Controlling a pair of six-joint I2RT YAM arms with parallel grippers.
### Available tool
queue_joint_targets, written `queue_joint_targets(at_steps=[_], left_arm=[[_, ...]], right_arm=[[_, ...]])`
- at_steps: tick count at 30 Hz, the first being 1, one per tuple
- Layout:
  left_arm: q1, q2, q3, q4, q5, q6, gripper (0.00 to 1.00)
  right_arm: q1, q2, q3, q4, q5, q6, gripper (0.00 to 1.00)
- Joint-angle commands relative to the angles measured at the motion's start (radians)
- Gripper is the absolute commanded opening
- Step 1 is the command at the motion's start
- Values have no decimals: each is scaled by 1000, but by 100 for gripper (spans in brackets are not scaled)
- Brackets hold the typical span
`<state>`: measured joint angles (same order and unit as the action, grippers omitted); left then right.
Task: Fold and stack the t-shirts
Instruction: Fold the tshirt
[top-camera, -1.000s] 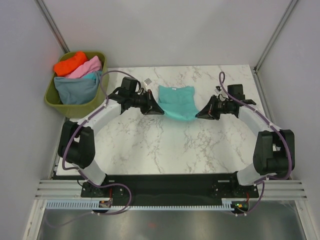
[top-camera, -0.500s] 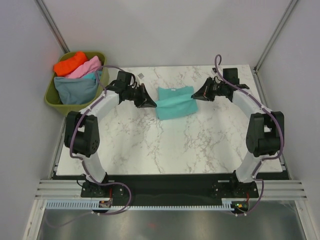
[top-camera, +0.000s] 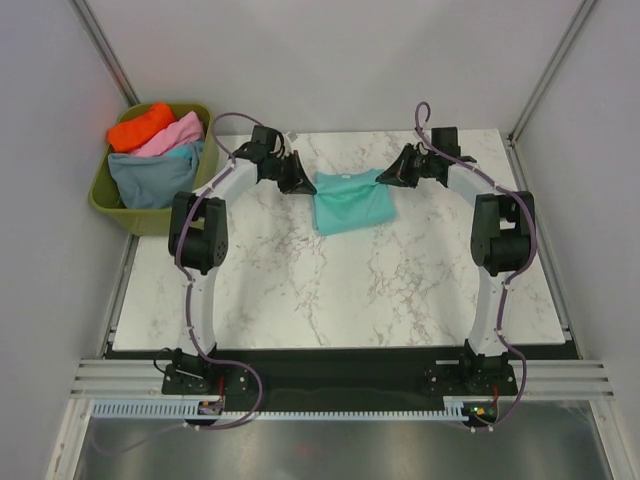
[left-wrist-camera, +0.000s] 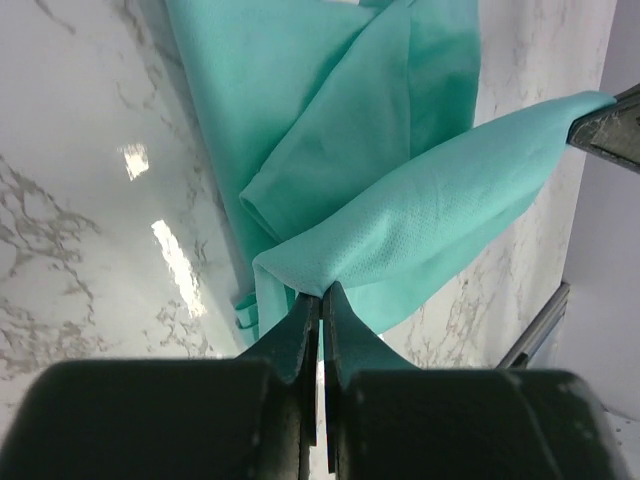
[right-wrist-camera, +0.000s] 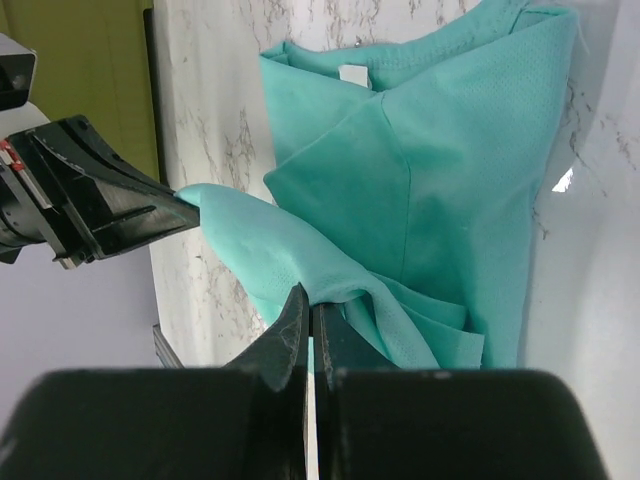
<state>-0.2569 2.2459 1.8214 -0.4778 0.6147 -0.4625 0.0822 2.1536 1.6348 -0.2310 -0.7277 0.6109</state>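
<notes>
Both arms now reach farther across the table than a second ago, carrying the near hem toward the collar. Half folded, the teal-green t-shirt lies at the table's far middle. The left gripper and right gripper each pinch a hem corner, jaws pressed tight. An uneven release could skew the fold. Wrist views show the cloth strung between the grippers; only the overhead shows the other t-shirts in the tub.
</notes>
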Motion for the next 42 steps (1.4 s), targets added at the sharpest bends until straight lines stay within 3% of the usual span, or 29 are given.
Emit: queue_joint_targets(at_steps=[1, 19, 26, 34, 42], left_arm=[[4, 14, 114, 30, -39, 76, 2], [-19, 130, 286, 77, -78, 142, 2], [-28, 72, 216, 80, -33, 102, 2], [-41, 61, 245, 80, -55, 122, 2], [-44, -136, 14, 56, 23, 56, 2]], right_arm=[[-1, -14, 48, 58, 11, 1, 0], [-7, 8, 54, 62, 44, -36, 0], [-5, -70, -27, 65, 39, -25, 0], [-13, -98, -49, 65, 33, -33, 0], [-18, -257, -190, 58, 13, -4, 0]])
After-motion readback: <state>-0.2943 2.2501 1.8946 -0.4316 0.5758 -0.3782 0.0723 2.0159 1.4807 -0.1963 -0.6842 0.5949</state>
